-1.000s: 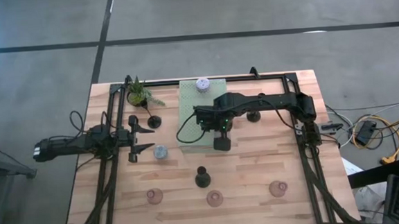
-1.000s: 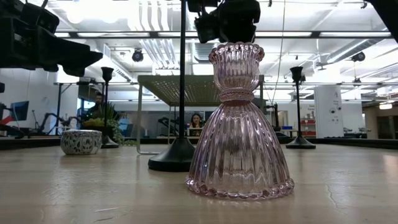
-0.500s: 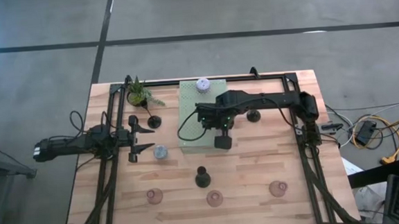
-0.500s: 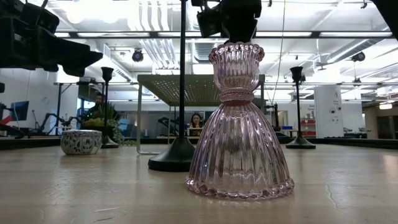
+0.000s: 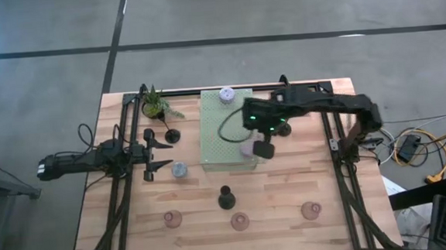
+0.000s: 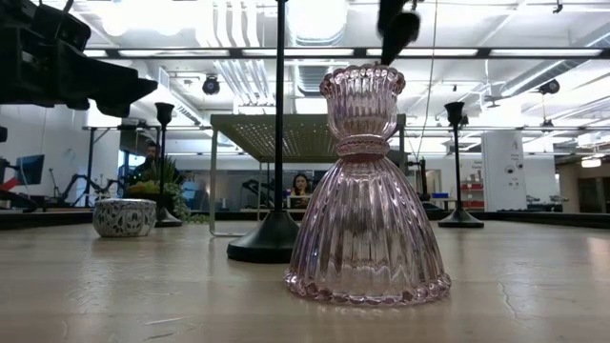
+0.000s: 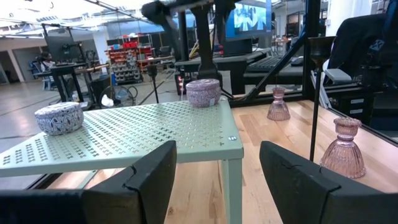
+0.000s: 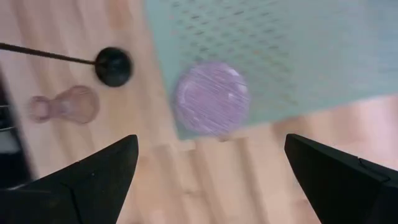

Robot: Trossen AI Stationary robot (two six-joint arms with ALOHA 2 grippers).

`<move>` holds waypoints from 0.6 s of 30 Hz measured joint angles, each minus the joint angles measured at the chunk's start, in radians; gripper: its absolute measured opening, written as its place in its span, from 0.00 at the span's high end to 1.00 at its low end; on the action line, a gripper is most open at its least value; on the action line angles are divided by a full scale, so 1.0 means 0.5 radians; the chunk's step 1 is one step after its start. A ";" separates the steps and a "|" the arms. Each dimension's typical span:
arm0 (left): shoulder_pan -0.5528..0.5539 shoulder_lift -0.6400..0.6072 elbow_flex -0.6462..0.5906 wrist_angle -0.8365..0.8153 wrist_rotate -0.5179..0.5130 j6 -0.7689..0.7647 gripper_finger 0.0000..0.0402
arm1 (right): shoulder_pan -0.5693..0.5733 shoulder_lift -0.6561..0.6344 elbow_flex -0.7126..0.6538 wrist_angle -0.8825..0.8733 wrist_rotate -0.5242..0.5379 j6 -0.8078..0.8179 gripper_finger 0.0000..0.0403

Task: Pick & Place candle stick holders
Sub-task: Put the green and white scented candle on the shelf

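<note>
My right gripper is above the near corner of the green mat, jaws spread wide and empty. A lilac cup sits on that mat corner, right under me. My left gripper waits left of the mat, jaws part open and empty, with a pale blue cup just beside it.

A lilac cup sat on the green mat's near right corner, a pale one at its far edge. A bluish cup stood left of the mat. Three pink ribbed glass holders stood upright along the near edge. Black candlesticks stood upright, seemingly three.
</note>
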 joint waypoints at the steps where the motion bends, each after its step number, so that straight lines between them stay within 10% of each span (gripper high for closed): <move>1: 0.000 0.000 0.000 0.000 0.000 0.000 0.41 | 0.032 -0.065 -0.051 0.031 0.135 -0.001 0.01; 6: 0.000 0.000 0.000 0.000 0.000 0.000 0.41 | 0.243 -0.508 -0.560 0.410 0.601 0.073 0.01; 18: 0.000 0.000 0.000 0.000 0.000 0.000 0.41 | 0.355 -1.632 -1.438 0.730 0.563 0.164 0.01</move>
